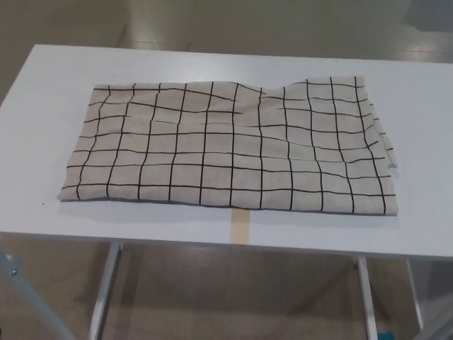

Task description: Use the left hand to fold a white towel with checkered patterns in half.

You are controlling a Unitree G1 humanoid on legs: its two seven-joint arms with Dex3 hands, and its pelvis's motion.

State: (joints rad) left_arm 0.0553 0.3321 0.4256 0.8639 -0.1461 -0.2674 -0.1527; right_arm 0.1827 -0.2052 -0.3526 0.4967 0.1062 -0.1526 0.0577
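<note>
From my seat at the controls I see neither hand: no left and no right arm comes into the head view, so I cannot tell whether either one is released, clenched or grasping. What fills the middle of my picture is the towel [230, 149], a pale beige-white cloth crossed by thin black lines in a grid of squares. It lies flat on the table [417, 234], its long side running across my view, its near edge close to the table's front edge and its far edge well short of the back. The left part lies smooth; toward the right the cloth ripples, the grid lines bend, and the far edge dips in a shallow notch right of centre. At the right end I see a second layer of edge peeking out from under the top one, and a thin dark shadow runs along the near hem. The table is white and matte, bare around the cloth. A strip of tan tape [241, 227] sits on its front edge, just below the towel's near hem. Under the top I see white metal legs [105, 290], and beyond them a glossy beige floor [233, 297] with soft reflections.
</note>
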